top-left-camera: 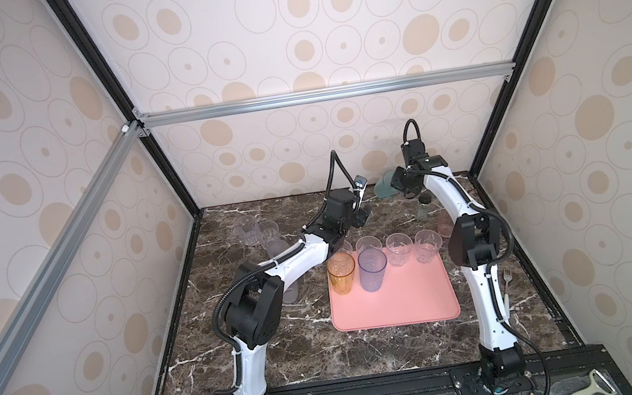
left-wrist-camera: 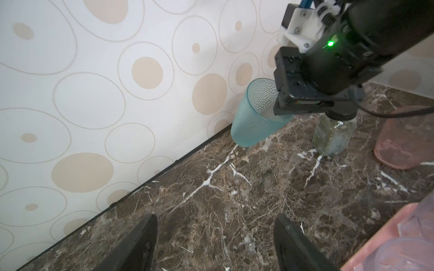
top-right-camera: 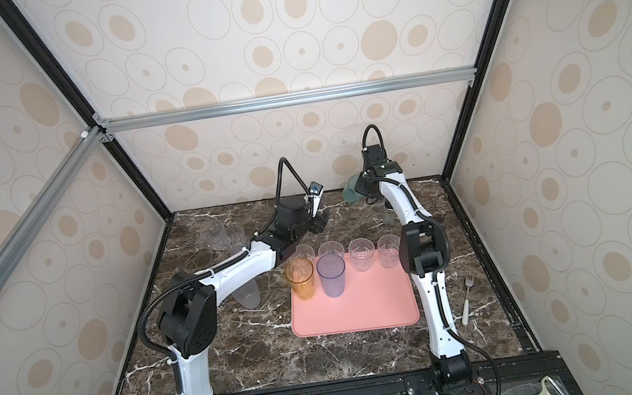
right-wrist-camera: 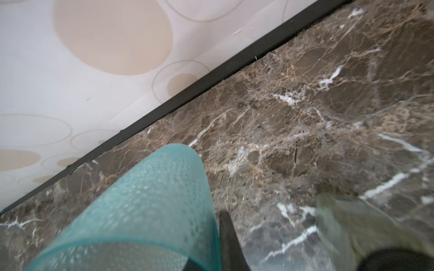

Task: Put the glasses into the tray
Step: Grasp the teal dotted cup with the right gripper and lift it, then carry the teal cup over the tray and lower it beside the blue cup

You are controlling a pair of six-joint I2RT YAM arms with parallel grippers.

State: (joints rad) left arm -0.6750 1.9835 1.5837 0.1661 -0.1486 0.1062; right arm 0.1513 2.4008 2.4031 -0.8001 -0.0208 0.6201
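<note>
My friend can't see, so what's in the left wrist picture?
The right tool grips a tilted teal dimpled plastic tumbler by its rim, near the spotted wall. A small clear jar and a pink translucent tumbler stand on brown marble.

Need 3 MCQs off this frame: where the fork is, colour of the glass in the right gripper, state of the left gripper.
1. Where does the fork lie?
A. on the table, right of the tray
B. inside the tray
C. against the back wall

2. The right gripper is shut on a glass of which colour?
A. amber
B. pink
C. teal

3. The left gripper is:
A. shut on a clear tumbler
B. open, holding nothing
C. shut on the fork

Key:
1 A, both top views show it on the marble beyond the tray's right edge.
2 C, the wrist views show the teal glass tilted in its grip.
3 B, its fingers stand apart over bare marble.
</note>
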